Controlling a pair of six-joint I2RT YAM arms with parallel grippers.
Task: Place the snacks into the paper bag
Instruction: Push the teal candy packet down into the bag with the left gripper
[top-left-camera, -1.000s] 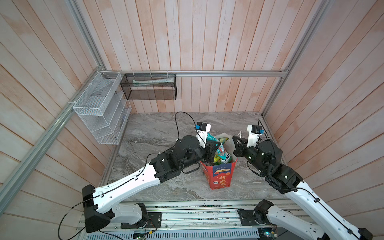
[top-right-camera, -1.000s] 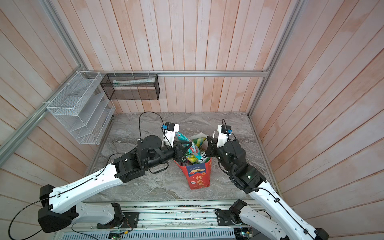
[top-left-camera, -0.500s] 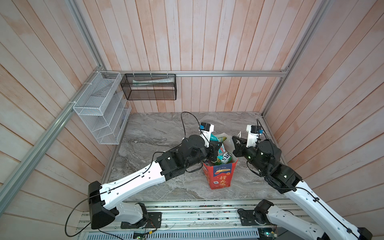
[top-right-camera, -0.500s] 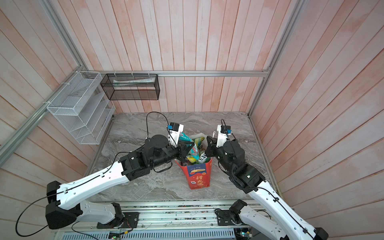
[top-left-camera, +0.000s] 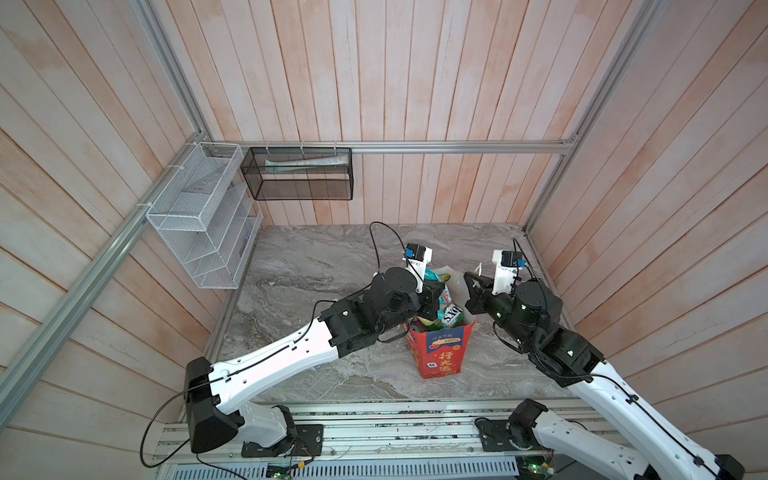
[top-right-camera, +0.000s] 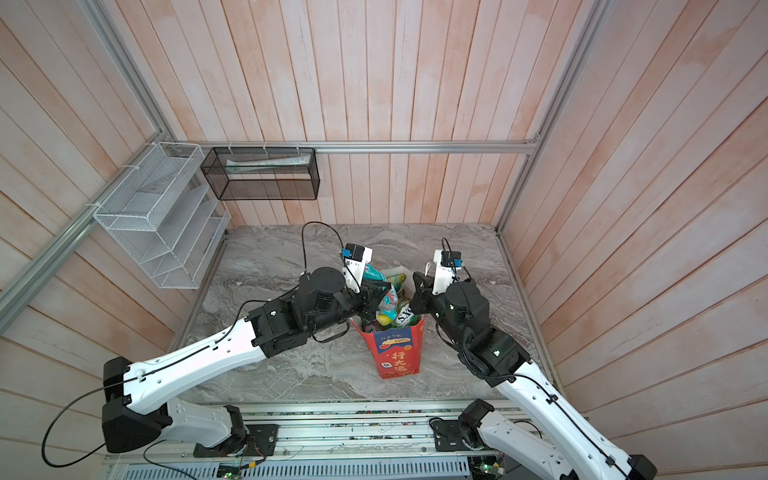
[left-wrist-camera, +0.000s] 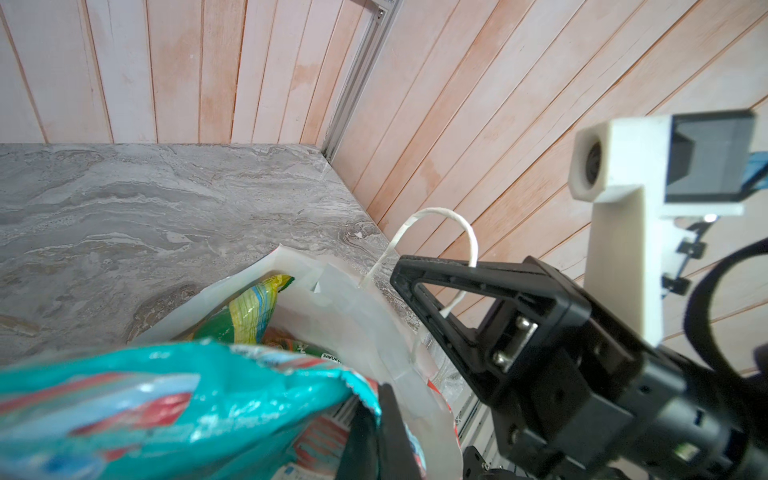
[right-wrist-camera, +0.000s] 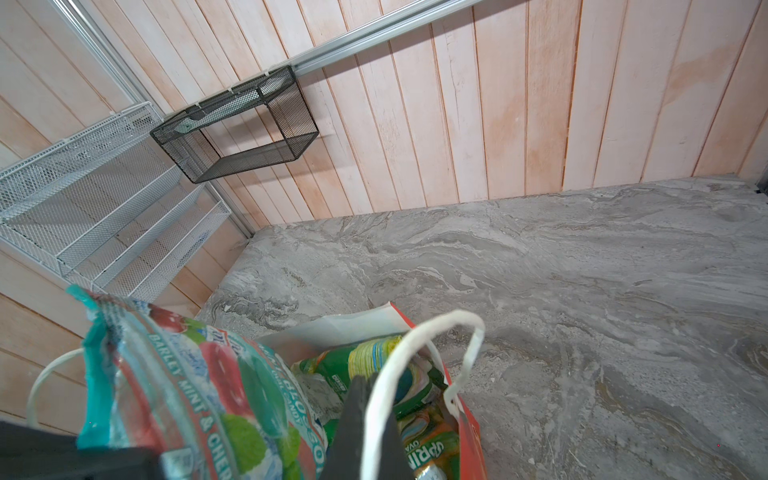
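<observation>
Teal snack gripped in L pincer — arm over paper bag; R pincer closed

One paper bag, two mesh baskets (snacks uncountable).

The teal pouch and the green snacks behind it are glossy, crinkled plastic. The paper bag is smooth red paper, matt white inside, and its handle is twisted cord. The worktop looks like matt, veined grey stone. The walls are pale wood planks. The white basket and the black basket are metal mesh.
</observation>
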